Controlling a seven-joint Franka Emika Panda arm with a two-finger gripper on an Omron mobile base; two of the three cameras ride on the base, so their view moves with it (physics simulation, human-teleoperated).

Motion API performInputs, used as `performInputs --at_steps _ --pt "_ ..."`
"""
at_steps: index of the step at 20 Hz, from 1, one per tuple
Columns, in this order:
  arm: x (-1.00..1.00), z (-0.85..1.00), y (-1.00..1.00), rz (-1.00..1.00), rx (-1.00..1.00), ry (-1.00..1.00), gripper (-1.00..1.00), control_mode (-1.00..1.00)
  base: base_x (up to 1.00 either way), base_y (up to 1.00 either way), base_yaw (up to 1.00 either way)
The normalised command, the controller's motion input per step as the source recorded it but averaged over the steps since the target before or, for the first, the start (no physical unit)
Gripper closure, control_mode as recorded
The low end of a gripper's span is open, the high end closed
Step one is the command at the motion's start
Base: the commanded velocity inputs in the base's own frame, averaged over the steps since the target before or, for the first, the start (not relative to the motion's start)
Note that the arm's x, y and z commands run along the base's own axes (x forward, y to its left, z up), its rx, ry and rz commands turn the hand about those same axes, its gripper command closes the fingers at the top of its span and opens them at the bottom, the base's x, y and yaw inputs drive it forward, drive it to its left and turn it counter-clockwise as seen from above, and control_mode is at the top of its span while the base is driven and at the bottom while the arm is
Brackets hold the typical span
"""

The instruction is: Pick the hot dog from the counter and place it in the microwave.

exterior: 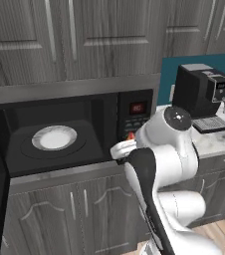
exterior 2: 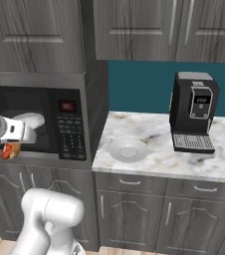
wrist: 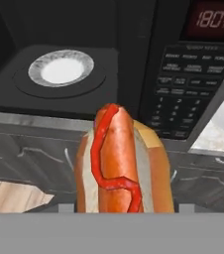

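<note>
Hot dog (wrist: pixel 124 163) sits pinched lengthwise in the robot's fingers, held off the surface just outside the open microwave (wrist: pixel 74 59), probably lined up for its turntable plate (wrist: pixel 61 68).

The hot dog (wrist: pixel 120 163) is cut off at 6 o'clock in the hand view, so the gripper's fingertips and their hold on it are hidden. In the left base view the arm's white body covers most of the hot dog (exterior: pixel 131 135), leaving a red speck. The microwave (exterior 2: pixel 45 124) runs off the right base view's 9 o'clock edge. The button panel's (wrist: pixel 183 94) labels are too small to read.
</note>
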Motion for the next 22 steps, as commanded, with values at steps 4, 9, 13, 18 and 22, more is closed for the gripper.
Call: performInputs --at_steps 4,9,13,18,22 --pt "0.09 -0.09 1.00 -0.02 0.00 -0.43 1.00 -1.00 0.00 0.00 0.00" --pt "0.23 0.00 0.92 0.01 0.00 -0.14 1.00 -1.00 0.00 0.00 0.00" --pt "0.30 -0.04 0.44 0.10 -0.02 0.00 1.00 -1.00 0.00 0.00 0.00" --pt "0.54 -0.02 0.08 0.06 -0.04 0.00 1.00 -1.00 0.00 0.00 0.00" --pt "0.54 -0.31 0.40 0.02 -0.15 -0.07 1.00 -1.00 0.00 0.00 0.00"
